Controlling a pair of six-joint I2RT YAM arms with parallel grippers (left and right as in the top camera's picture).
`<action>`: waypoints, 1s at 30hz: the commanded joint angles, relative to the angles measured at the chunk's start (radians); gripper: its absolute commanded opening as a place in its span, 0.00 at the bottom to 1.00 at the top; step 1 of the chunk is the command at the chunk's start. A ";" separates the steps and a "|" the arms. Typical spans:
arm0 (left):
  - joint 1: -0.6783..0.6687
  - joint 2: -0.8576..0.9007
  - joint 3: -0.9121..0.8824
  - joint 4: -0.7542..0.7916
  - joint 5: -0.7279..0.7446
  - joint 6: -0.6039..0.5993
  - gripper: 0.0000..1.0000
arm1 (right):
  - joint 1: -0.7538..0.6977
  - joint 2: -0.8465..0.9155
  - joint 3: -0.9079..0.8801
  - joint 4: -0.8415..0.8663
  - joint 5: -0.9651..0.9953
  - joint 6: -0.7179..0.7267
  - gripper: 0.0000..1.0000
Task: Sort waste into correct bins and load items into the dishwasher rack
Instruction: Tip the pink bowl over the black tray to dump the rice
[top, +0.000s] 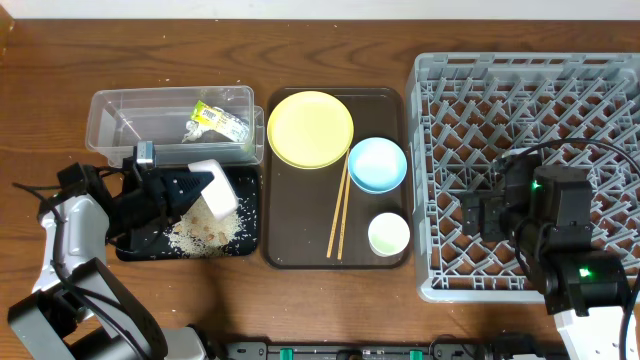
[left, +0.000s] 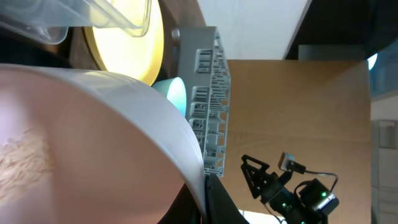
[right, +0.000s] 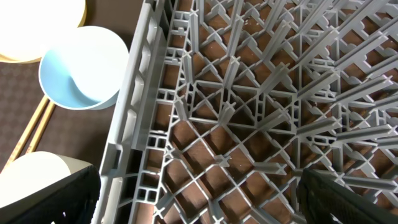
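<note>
- The left arm reaches in from the counter's (top: 50, 60) left edge, forearm pointing right, wrist over the black bin (top: 140, 240).
- The left tool (top: 185, 192) is pinching the rim of the white bowl (top: 213, 190), which hangs tilted on its side above the bin.
- Rice scraps (top: 200, 235) lie in a heap on the bin floor, right under the bowl.
- The right arm rises from the front right corner and bends over the rack (top: 600, 90). The right tool (top: 482, 215) hovers above the lattice near the rack's left wall, fingers spread wide and holding nothing.
- The clear tub (top: 110, 115) sits just behind the black bin, with the wrapper (top: 220, 120) inside at its right end.
- The brown tray (top: 300, 220) fills the gap between the bins and the rack, close to both.
- On the tray, the yellow plate (top: 310, 129) is at the back left and the blue bowl (top: 377, 164) beside it. The cup (top: 389, 234) is at the front right, and the chopsticks (top: 338, 215) lie lengthwise down the middle.
- Bare counter shows along the back edge and at the far left.
</note>
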 joint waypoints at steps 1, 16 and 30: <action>0.006 0.007 -0.004 -0.006 0.151 0.050 0.06 | -0.006 0.012 0.019 -0.002 -0.003 0.010 0.99; 0.006 0.006 0.002 0.080 0.042 -0.005 0.06 | -0.006 0.014 0.019 -0.010 -0.003 0.010 0.99; 0.003 0.004 0.003 0.081 0.151 -0.011 0.06 | -0.006 0.014 0.019 -0.010 -0.003 0.010 0.99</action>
